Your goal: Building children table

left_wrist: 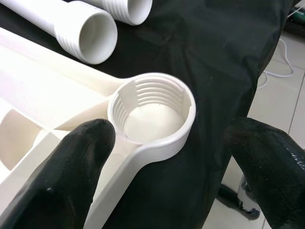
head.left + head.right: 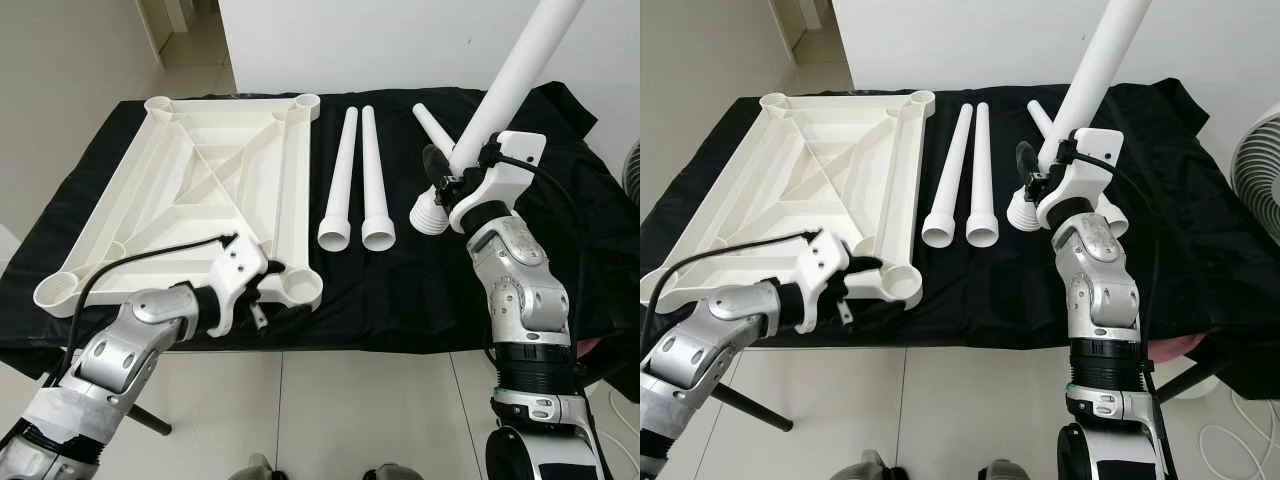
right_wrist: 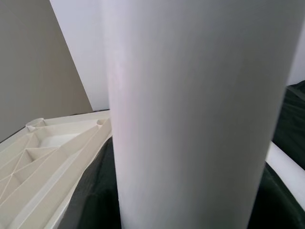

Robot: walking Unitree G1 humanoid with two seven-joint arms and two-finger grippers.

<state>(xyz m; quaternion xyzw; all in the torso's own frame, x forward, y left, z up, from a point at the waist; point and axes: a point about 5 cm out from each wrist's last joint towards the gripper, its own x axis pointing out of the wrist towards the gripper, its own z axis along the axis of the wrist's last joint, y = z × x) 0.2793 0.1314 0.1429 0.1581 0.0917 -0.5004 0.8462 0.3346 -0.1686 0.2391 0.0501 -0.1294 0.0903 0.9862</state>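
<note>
Now, tabletop (image 2: 190, 190): upside down on the left of the black cloth (image 2: 400, 290).
Left gripper (image 1: 171, 167): fingers spread wide, empty, either side of the near-right threaded socket (image 1: 152, 114).
Right gripper (image 2: 450, 175): clamped around a raised leg (image 2: 505, 85), tilted, threaded end down.
Spare legs (image 2: 355, 180): two lying between tabletop and gripper.
</note>
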